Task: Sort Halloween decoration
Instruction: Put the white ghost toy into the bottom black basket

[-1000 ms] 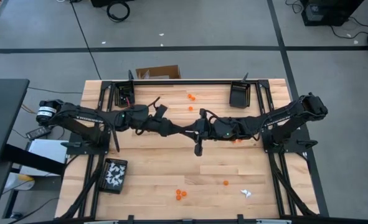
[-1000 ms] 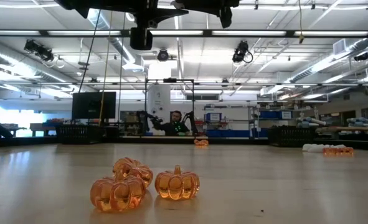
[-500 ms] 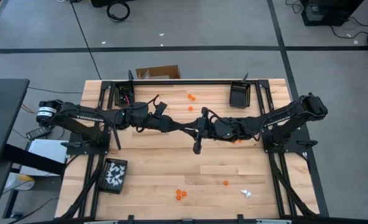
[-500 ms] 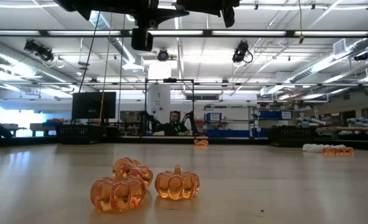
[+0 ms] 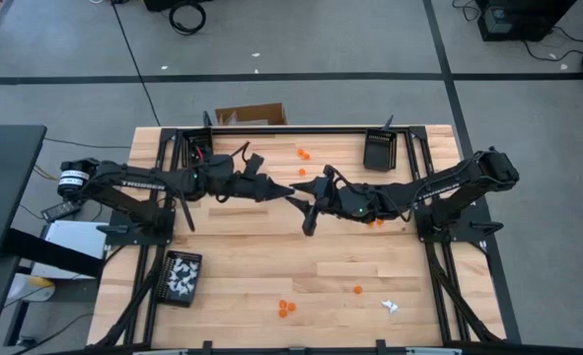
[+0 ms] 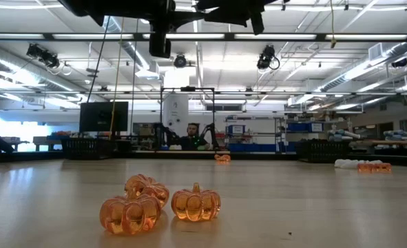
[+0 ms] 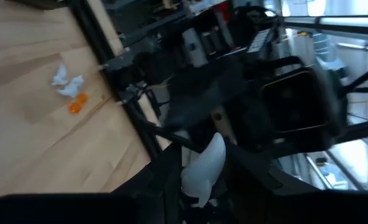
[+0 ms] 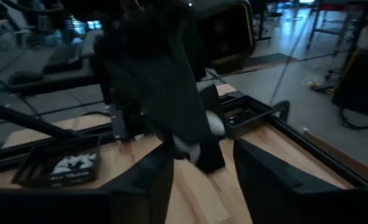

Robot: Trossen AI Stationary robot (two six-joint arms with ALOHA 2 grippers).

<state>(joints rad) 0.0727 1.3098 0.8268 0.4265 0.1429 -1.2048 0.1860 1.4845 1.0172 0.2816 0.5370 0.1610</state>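
Both arms meet above the middle of the table (image 5: 271,266), raised clear of the wood. In the high view the left gripper (image 5: 289,191) and the right gripper (image 5: 309,193) stand tip to tip, just beside one another.

Left wrist view: a white trinket (image 7: 203,167) sits between the left gripper's two dark fingers (image 7: 165,177), which close on it from both sides. The fingers stand narrow, holding this piece. The right arm's dark body fills the space directly beyond the tips.

Right wrist view: the right gripper's fingers (image 8: 261,168) stand apart with a clear gap between them. The left gripper's dark fingers reach into that gap, and a white piece (image 8: 213,122) shows at the far end of it. Whether the right fingers touch the white piece cannot be told.

Remaining decoration lies on the wood, well apart from both sets of fingertips. Three orange pumpkins (image 6: 160,202) sit clustered at the near edge, touching or nearly so; the high view shows them as an orange cluster (image 5: 286,308), with a lone orange piece (image 5: 358,290) and a loose white piece (image 5: 390,306) near them. Three orange pieces (image 5: 302,155) lie toward the far edge. Two orange pieces show just beside the right forearm. A black tray (image 5: 182,276) holds white trinkets. A second black tray (image 5: 379,151) stands at the far right.
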